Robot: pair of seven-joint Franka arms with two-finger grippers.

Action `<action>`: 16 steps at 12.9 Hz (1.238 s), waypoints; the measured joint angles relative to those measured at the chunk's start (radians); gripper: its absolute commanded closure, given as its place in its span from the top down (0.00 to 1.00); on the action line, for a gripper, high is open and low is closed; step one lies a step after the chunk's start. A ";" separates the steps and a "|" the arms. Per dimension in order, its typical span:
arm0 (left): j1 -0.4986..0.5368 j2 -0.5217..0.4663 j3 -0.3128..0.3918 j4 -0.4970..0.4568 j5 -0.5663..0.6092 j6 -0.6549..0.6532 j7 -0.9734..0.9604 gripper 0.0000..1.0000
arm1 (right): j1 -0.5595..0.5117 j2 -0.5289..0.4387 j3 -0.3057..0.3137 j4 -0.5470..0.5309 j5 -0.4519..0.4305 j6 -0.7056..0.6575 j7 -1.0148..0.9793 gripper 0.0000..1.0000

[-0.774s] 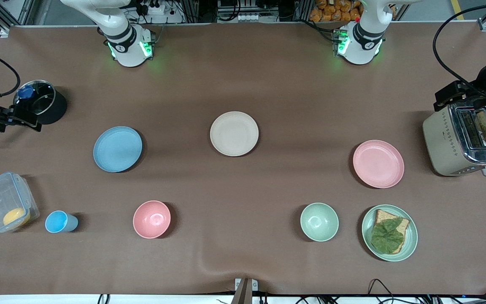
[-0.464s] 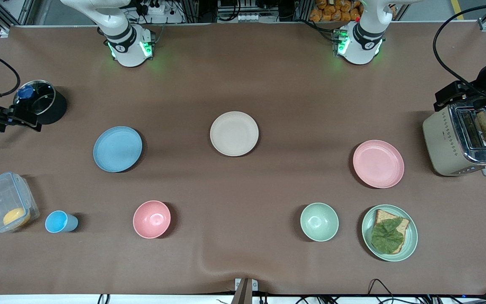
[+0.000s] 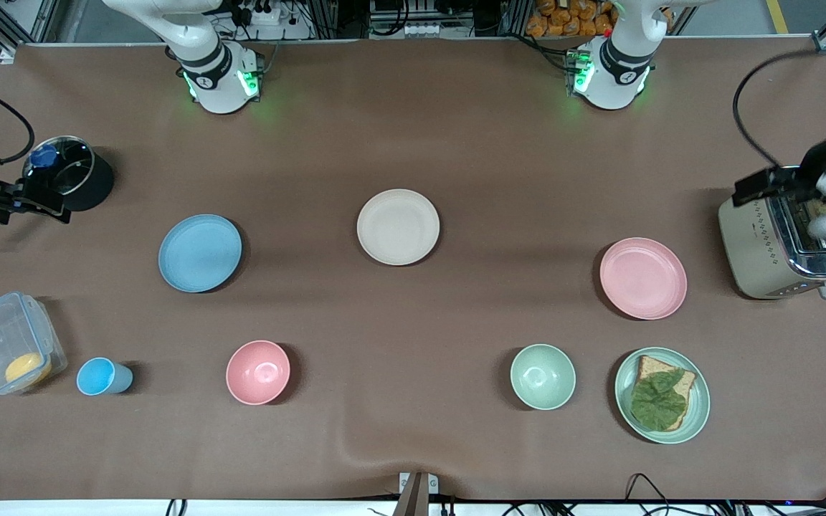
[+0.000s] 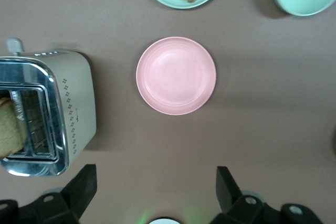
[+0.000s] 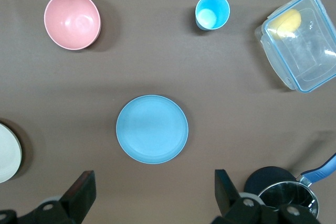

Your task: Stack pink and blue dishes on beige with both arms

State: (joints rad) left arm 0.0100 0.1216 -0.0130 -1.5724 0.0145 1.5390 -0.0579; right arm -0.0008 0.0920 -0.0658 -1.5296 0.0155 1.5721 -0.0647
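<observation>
Plates lie apart. Left gripper [image 4: 152,192] over pink plate [image 4: 176,75], right gripper [image 5: 152,192] over blue plate [image 5: 151,129], fingers apart; grab rims gently.

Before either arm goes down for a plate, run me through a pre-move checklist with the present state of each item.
1. beige plate bare, ready as the base: ok.
2. pink plate flat on the table with nothing on it, apart from the toaster: ok.
3. blue plate flat with nothing on it, apart from the pot: ok.
4. left gripper open, over the table beside the pink plate: ok.
5. right gripper open, over the table beside the blue plate: ok.
6. Either plate gripped or stacked: not ok, both lie untouched.
</observation>
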 measured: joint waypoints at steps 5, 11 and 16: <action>0.045 0.061 0.002 -0.260 0.045 0.332 0.006 1.00 | -0.044 0.021 -0.009 -0.054 0.000 0.009 -0.010 1.00; 0.141 0.192 0.003 -0.500 0.052 0.696 0.031 1.00 | -0.111 0.102 -0.011 -0.333 0.000 0.314 -0.143 1.00; 0.179 0.307 0.001 -0.503 0.052 0.758 0.031 1.00 | -0.139 0.162 -0.011 -0.498 0.053 0.537 -0.319 1.00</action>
State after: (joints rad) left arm 0.1890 0.4289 -0.0124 -2.0756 0.0661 2.2967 -0.0266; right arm -0.1395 0.2542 -0.0769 -2.0272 0.0681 2.1087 -0.3836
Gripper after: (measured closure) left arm 0.000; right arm 0.000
